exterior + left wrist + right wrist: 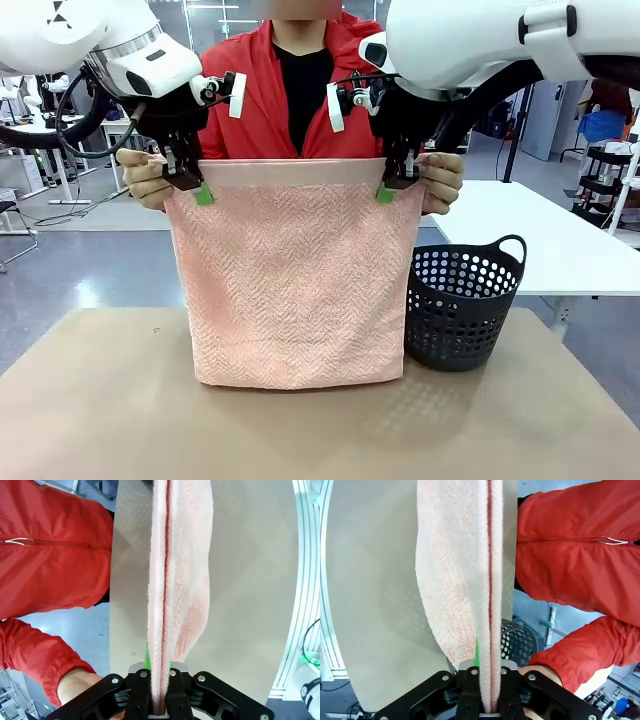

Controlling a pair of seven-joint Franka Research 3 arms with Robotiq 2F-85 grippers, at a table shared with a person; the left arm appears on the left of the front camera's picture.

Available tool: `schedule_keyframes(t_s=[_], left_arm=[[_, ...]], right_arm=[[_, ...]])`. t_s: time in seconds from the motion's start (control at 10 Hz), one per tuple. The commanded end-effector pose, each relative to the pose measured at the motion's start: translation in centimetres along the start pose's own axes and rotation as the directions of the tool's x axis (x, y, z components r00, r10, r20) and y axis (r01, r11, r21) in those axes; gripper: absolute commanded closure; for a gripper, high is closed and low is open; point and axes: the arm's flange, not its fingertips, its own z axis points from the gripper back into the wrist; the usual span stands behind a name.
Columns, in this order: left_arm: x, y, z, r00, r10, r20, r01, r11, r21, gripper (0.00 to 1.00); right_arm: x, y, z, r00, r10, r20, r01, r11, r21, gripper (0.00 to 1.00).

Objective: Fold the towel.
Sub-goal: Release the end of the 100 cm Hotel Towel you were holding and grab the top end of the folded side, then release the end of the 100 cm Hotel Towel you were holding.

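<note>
Now, which step of the fold is in hand?

— Judging by the look of it, the handover between folds; the left gripper (190,186) is clamped tight on the upper left corner of the towel (295,290), and the right gripper (393,187) is clamped just as tight on the upper right corner; both wrist views show two layers of cloth pinched between the jaws.

And where does the towel sit?

— Centre of the frame, hanging flat and square from those two corners; its smooth band runs along the top, and its lower edge comes down to the table (110,410), touching or very nearly; just behind each gripper a hand of the person, one at the left (143,178) and one at the right (443,182), is at the same corners.

What does the next move call for?

— I would say the person lets go first; then both arms travel together at one height, so the cloth stays taut and neither corner slips; laying it down wants a slow, even lowering onto the bare table at the bottom of the frame.

Anything in the way?

— A dark basket (462,305) stands just right of the towel, close to its lower right corner; a swing that way could catch it.

And the surface, the room?

— Plain tan tabletop up front; beyond it a red jacket (255,110) behind the cloth; farther off, a white table (570,255) at the right, grey floor and office clutter.
</note>
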Motion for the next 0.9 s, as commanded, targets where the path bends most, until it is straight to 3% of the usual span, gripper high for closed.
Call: schedule_keyframes(t_s=[0.0, 0.1, 0.8], left_arm=[[-1.3, -1.0, 0.0, 0.999, 0.043, 0.015, -0.043, 0.999, -0.014, 1.0], [0.0, 0.0, 0.0, 1.0, 0.0, 0.0, 0.0, 1.0, 0.0, 1.0], [0.0, 0.0, 0.0, 1.0, 0.0, 0.0, 0.0, 1.0, 0.0, 1.0]], right_arm=[[-0.5, 0.1, 0.2, 0.999, -0.037, 0.019, 0.037, 0.999, -0.008, 1.0], [0.0, 0.0, 0.0, 1.0, 0.0, 0.0, 0.0, 1.0, 0.0, 1.0], [0.0, 0.0, 0.0, 1.0, 0.0, 0.0, 0.0, 1.0, 0.0, 1.0]])
